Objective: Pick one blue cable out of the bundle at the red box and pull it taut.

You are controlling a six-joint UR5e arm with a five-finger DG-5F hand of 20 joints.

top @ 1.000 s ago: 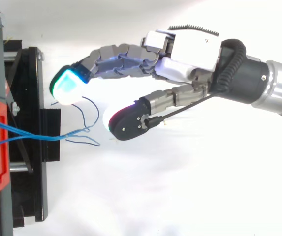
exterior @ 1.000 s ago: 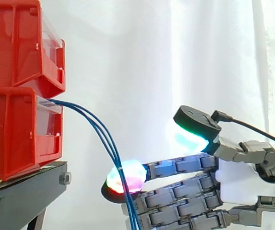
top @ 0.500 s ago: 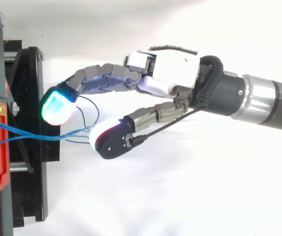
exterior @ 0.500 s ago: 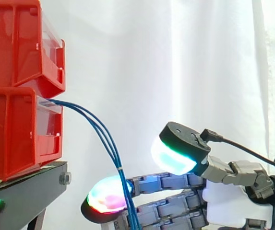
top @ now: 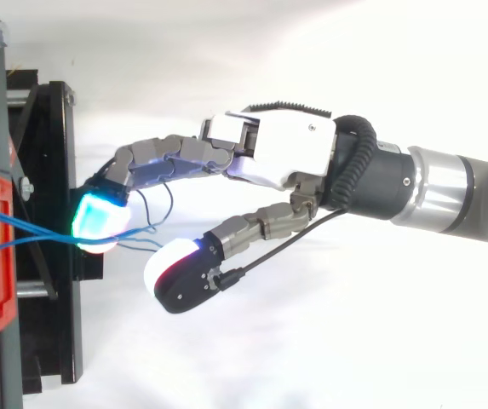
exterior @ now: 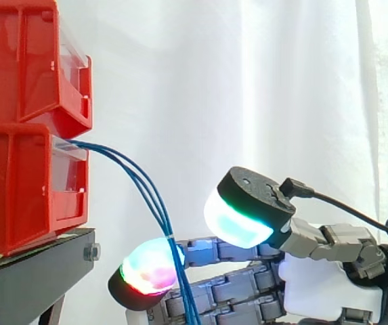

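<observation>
We see the robot hand [top: 271, 158] spread open, with its thumb well away from its fingers. It holds nothing. The blue cables [exterior: 152, 202] come out of the lower red box [exterior: 24, 183] and hang down right across one glowing fingertip [exterior: 146, 271]. We cannot tell if they touch.

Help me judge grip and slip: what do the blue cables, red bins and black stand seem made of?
Blue cables: thin wire in a smooth plastic-looking sheath; they hang in soft curves. Red bins: moulded plastic, slightly glossy, with ribbed walls. Black stand: probably painted metal; a bolt head shows at its end.
</observation>
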